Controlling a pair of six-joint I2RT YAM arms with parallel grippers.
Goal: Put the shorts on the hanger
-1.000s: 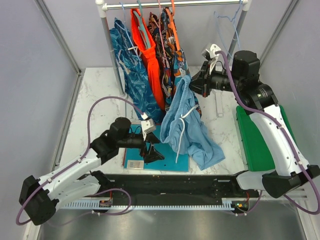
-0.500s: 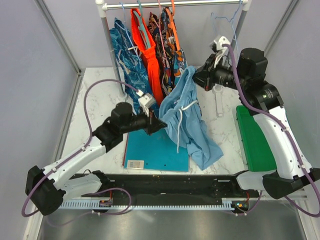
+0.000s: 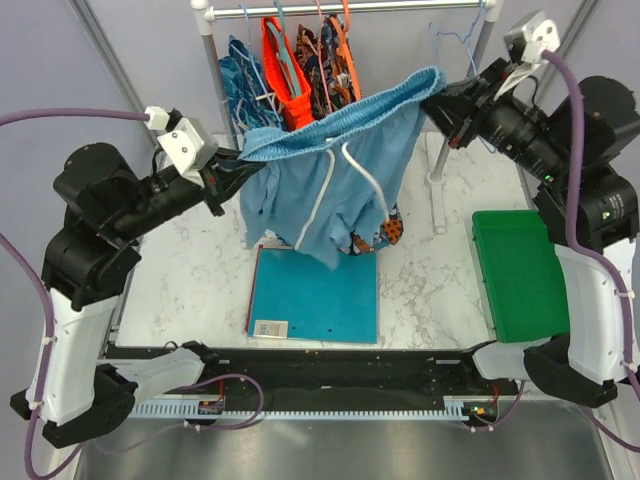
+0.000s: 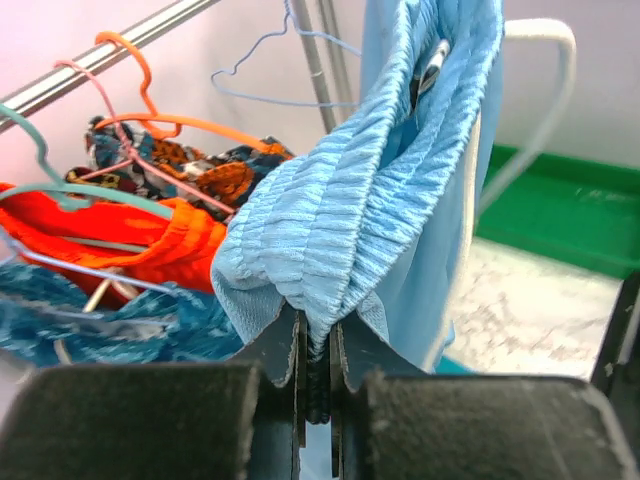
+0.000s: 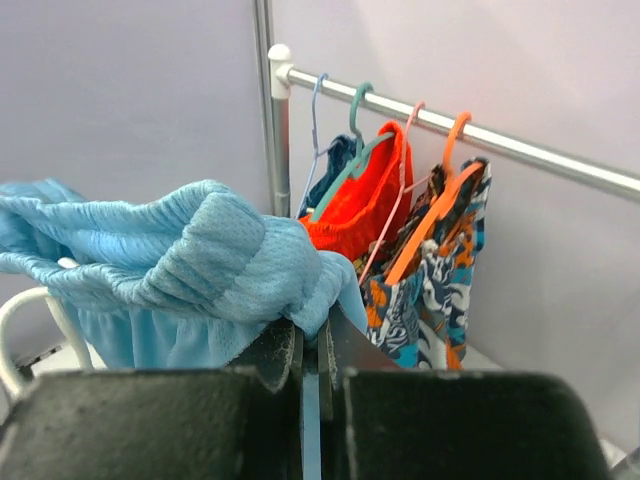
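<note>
The light sky-blue shorts hang in the air, their waistband stretched between my two grippers, with white drawstrings dangling down the front. My left gripper is shut on the waistband's left end, and the ribbed fabric is bunched between its fingers. My right gripper is shut on the waistband's right end. The pale blue wire hanger hangs empty on the rail by the right post, just behind my right gripper. It also shows behind the shorts in the left wrist view, hanger.
The clothes rail carries orange shorts and leafy-print shorts on other hangers, right behind the held shorts. A teal folder lies on the marble table below. A green bin sits at the right.
My left gripper shut on the waistband and rose up and to the left. The right arm lifted too. The shorts came off the table and now hang spread between both grippers.
</note>
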